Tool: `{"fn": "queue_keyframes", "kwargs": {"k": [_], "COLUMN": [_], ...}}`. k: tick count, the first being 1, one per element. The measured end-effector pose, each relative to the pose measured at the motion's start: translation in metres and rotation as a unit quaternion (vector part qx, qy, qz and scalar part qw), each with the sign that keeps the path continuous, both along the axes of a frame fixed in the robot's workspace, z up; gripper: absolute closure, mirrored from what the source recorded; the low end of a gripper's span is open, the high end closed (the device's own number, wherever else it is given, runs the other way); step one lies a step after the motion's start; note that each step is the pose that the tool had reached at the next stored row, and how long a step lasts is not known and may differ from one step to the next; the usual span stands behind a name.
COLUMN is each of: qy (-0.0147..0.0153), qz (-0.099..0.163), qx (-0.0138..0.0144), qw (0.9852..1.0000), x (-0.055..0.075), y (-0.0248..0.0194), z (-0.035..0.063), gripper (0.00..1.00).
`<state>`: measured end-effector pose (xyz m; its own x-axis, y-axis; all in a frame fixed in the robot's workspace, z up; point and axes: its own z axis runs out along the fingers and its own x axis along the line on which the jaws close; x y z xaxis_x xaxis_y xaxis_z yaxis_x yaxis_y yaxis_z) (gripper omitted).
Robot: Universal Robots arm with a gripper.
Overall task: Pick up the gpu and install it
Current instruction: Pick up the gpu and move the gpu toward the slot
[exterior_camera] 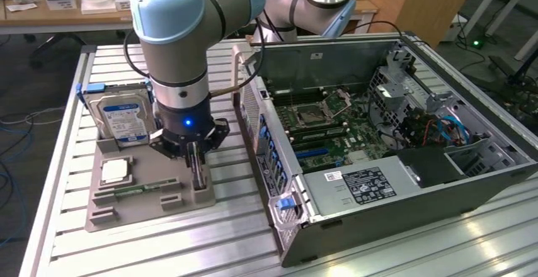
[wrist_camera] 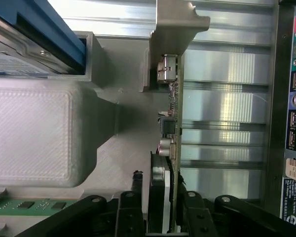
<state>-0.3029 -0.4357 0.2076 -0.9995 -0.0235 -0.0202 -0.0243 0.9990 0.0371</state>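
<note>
Gripper (exterior_camera: 196, 163) was seen lowered over the grey parts tray (exterior_camera: 126, 217) on the slatted metal table (exterior_camera: 210, 245), towards the exterior view's left.

The gpu (exterior_camera: 199, 177) was found standing on edge in its slot at the corner of the tray nearest the open computer case (exterior_camera: 404, 208), directly beneath the gripper.

In the wrist view the gpu (wrist_camera: 170, 128) was seen edge-on, with its silvery bracket (wrist_camera: 175, 24) at the end far from the gripper (wrist_camera: 160, 182) and the fan face turned towards the tray's raised block.

Jaws were noted partly apart, one finger (wrist_camera: 136, 185) on the fan side and the other on the bare side of the card. A strip of tray (wrist_camera: 123, 148) was visible between the fan-side finger and the card, so no firm clamp was recorded. The card was seated in the tray, not lifted.

Hard drive (exterior_camera: 120, 121) was noted upright at the tray's far end, and the green memory stick (exterior_camera: 138, 189) stood on edge in its holders.
</note>
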Motion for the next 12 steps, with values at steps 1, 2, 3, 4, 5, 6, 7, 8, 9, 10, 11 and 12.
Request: {"fn": "queue_keyframes", "kwargs": {"k": [1,2,3,4,5,6,7,8,9,10,11,12], "qy": [0.0,0.0,0.0,0.0,0.0001,0.0,0.0,0.0001,0.0001,0.0001,0.0001,0.0], "qz": [0.0,0.0,0.0,0.0,0.0,0.0,0.0,0.0,0.0,0.0,0.0,0.0], "qx": [0.0,0.0,0.0,0.0,0.0,0.0001,0.0001,0.0001,0.0001,0.0,0.0,0.0], "qw": [1.0,1.0,1.0,1.0,1.0,1.0,1.0,1.0,1.0,1.0,1.0,1.0], "x": [0.0,0.0,0.0,0.0,0.0,0.0001,0.0002,0.0003,0.0005,0.0007,0.0008,0.001], "y": [0.0,0.0,0.0,0.0,0.0,0.0,0.0,0.0,0.0,0.0,0.0,0.0], "z": [0.0,0.0,0.0,0.0,0.0,-0.0001,0.0,0.0,0.0,0.0,0.0,0.0], "gripper": [0.67,0.67,0.67,0.67,0.67,0.67,0.69,0.71,0.71,0.71,0.71,0.71]}}
